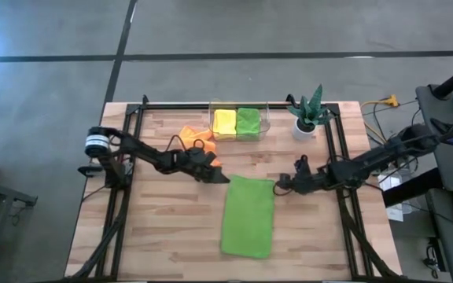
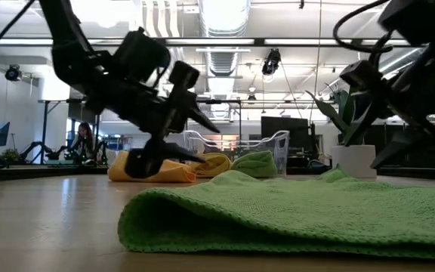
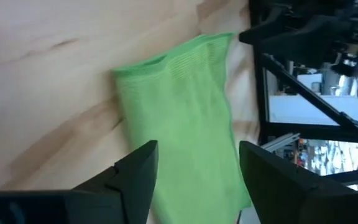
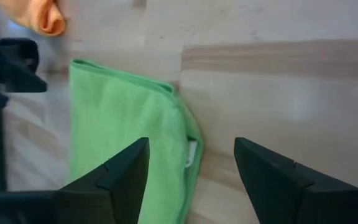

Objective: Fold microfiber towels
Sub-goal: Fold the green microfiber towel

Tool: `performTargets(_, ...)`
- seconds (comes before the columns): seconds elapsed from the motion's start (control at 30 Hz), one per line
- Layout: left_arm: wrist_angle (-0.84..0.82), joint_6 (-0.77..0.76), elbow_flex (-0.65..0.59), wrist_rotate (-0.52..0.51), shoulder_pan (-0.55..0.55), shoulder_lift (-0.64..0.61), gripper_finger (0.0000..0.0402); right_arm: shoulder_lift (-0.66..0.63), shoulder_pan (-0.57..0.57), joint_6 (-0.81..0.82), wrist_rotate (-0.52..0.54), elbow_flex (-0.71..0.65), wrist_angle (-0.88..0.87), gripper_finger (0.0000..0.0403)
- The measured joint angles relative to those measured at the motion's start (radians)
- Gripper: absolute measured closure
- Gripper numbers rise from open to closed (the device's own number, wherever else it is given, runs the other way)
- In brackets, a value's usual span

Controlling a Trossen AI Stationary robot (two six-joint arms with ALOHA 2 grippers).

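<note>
a: where did the lime green towel point(image 1: 248, 215) lie?
b: it lay flat on the wooden worktop point(image 1: 163, 228), folded over into a long strip, in the middle between the two arms.
a: and the left gripper point(image 1: 218, 172)?
b: it hung just beside the strip's far left corner, jaws spread and holding nothing; in its wrist view the cloth showed between the two dark fingers point(image 3: 135, 177).
a: the right gripper point(image 1: 278, 187)?
b: at the strip's far right corner, jaws spread too, nothing pinched.
a: the other cloths?
b: the orange towel point(image 1: 197, 139) lay crumpled behind the left arm. a yellow towel point(image 1: 224, 122) and a second green towel point(image 1: 248, 122) sat side by side in a clear bin point(image 1: 265, 118) at the far edge, with a potted plant point(image 1: 307, 113) to its right.
</note>
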Motion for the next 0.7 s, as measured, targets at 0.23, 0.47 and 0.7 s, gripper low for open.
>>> performTargets(0.23,-0.167,0.026,0.109,0.057,0.019,0.084,0.0191,0.018,-0.052,-0.072,-0.061,0.022,-0.001,0.0172)
performTargets(0.47,-0.397,0.123,0.220,0.035,0.024,0.109,0.0191,0.011,-0.052,-0.080,-0.072,0.026,0.005,0.0174)
performTargets(0.7,-0.501,0.196,0.290,-0.079,0.029,0.117,0.0191,0.011,-0.052,-0.091,-0.071,0.033,0.005,0.0174)
